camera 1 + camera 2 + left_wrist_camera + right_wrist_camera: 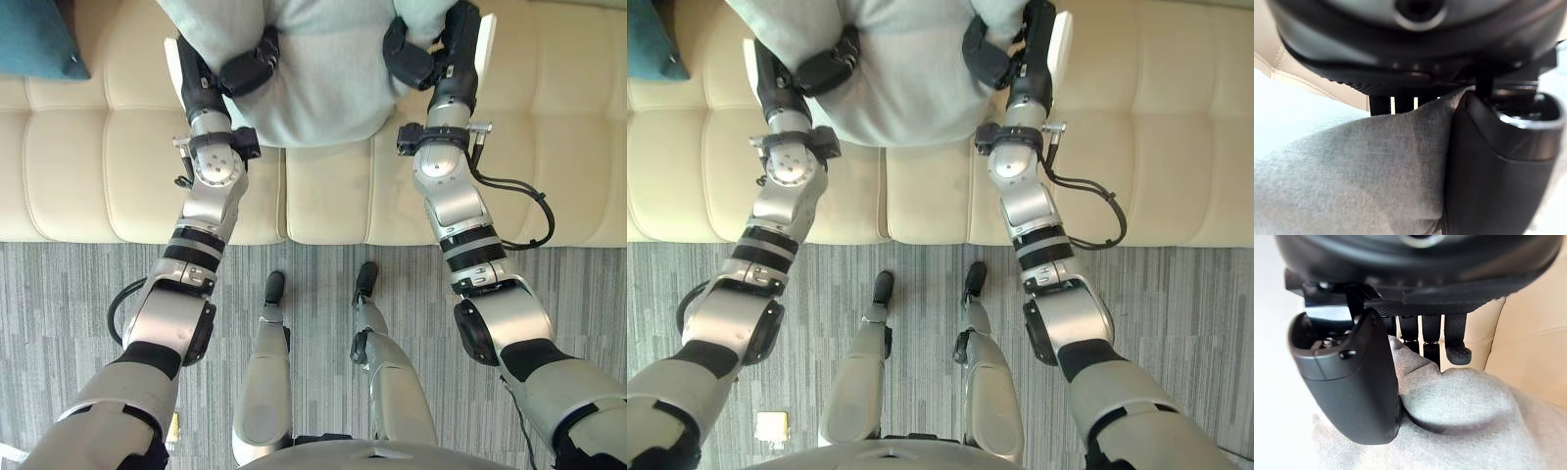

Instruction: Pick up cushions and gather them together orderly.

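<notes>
A light grey cushion [313, 69] is held between both hands above the cream sofa [118, 176]. My left hand [250, 70] grips its left edge. In the left wrist view the thumb [1498, 166] presses the grey cushion [1361, 181] against the fingers behind it. My right hand [411, 54] pinches the right edge, and in the right wrist view its thumb [1352, 377] digs into the grey fabric [1464, 421] with the fingers [1430, 333] on the far side. A teal cushion [39, 34] lies on the sofa at the far left.
The sofa's front edge runs across the view, with grey striped carpet [59, 323] below it. A small pale square object [771, 426] lies on the carpet at the lower left. Bare seat shows to the right of the grey cushion.
</notes>
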Motion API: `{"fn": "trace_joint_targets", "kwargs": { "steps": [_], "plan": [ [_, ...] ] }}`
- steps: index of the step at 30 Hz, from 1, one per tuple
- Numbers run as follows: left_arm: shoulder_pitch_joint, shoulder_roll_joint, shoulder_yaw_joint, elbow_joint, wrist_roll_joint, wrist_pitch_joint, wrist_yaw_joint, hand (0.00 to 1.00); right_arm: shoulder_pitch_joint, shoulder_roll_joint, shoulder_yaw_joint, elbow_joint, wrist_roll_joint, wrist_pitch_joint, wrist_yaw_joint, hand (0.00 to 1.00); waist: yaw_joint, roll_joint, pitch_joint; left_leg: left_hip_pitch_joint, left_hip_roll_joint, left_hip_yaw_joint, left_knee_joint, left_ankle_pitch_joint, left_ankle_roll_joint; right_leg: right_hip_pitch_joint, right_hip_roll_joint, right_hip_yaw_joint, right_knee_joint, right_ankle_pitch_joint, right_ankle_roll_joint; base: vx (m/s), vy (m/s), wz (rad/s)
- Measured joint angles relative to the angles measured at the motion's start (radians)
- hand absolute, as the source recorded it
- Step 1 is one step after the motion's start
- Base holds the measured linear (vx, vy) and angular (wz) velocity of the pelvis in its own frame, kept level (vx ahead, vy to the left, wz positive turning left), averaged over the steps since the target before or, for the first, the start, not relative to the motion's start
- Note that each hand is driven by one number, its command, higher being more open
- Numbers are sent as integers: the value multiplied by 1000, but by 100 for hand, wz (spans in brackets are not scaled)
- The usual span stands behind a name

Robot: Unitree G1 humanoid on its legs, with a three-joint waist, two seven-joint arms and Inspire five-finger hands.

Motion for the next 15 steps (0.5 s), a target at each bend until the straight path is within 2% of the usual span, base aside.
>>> {"fn": "trace_joint_targets", "kwargs": {
  "steps": [4, 11, 15],
  "plan": [
    [-71, 14, 32, 32, -7, -30, 16, 100, -67, 2, -1, 16, 19, -31, -22, 100, -7, -2, 26, -33, 1, 9, 0, 1, -1, -24, 4, 11, -33, 24, 0, 15, -10, -5],
    [-157, 86, 56, 87, -7, -33, 21, 100, -123, -7, -20, 37, 52, -63, -25, 100, -9, -13, 32, -63, 1, 30, 3, 1, -1, -61, 4, 34, -37, 33, 5, 26, -2, -7],
    [-167, 108, 114, 89, -11, -32, 4, 100, -164, -89, -41, 37, 98, -76, -17, 100, -13, -13, 32, -63, 1, 34, 2, 1, 0, -64, 4, 41, -37, 36, 8, 41, 18, -2]
  ]
}}
